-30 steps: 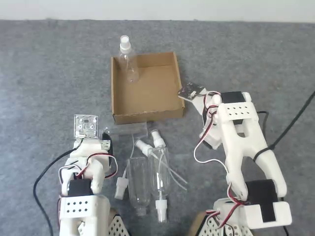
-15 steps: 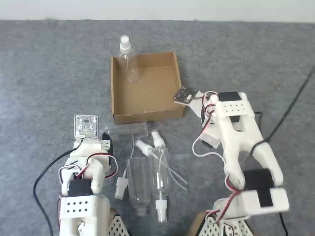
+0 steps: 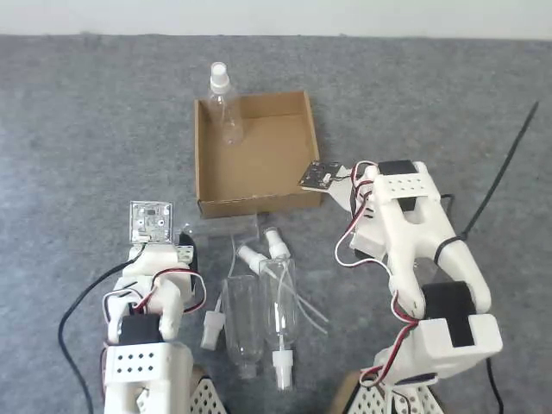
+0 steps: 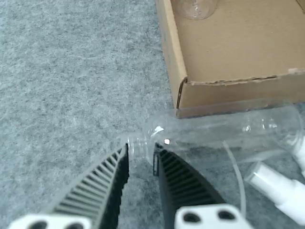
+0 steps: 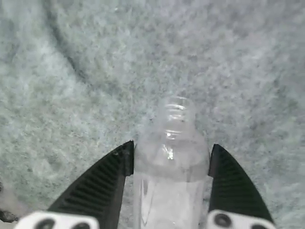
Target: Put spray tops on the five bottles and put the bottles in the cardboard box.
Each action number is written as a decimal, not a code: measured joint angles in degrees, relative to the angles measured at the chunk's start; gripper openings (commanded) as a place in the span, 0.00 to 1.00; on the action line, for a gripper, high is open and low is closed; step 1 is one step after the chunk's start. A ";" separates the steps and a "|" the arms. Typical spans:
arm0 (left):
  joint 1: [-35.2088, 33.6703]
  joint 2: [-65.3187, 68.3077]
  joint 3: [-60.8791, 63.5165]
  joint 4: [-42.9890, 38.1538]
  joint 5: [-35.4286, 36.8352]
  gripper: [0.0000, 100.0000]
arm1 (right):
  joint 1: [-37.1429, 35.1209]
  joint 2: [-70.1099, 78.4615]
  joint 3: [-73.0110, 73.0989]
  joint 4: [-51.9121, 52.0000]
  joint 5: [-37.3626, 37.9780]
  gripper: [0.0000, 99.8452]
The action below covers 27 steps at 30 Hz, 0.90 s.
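Grey carpet-like surface (image 3: 103, 112) carries the same layout as a second ago, except for the right arm (image 3: 414, 224). Its wrist has drawn back and swung leftward, so its small camera board (image 3: 321, 175) now sits at the right front corner of the cardboard box (image 3: 304, 129). Its rear links have also swung left. The left arm (image 3: 151, 293) has not moved, and neither have the bottles.

The right arm stretches forward from its base beside the box. The right gripper (image 5: 171, 147) is clamped on an uncapped bottle (image 5: 171, 191), whose open neck points straight away from the wrist along the jaws' line, on the surface. The left arm is folded low, and the left gripper (image 4: 140, 153) has its jaws a narrow gap apart. Their tips are at the open neck of a clear lying bottle (image 4: 228, 131). That bottle lies on its side just in front of the box, its long axis parallel to the front wall and its neck toward the gripper. A capped bottle (image 3: 226, 108) rests at the box's far left corner, its spray top past the far wall.
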 measured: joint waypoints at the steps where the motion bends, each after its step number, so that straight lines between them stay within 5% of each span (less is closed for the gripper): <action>1: 0.00 0.00 0.00 0.00 0.00 0.08 | 0.00 0.00 0.00 0.00 0.00 0.20; 27: 0.00 0.00 0.00 0.00 0.00 0.08 | 0.00 0.00 0.97 -0.26 0.09 0.23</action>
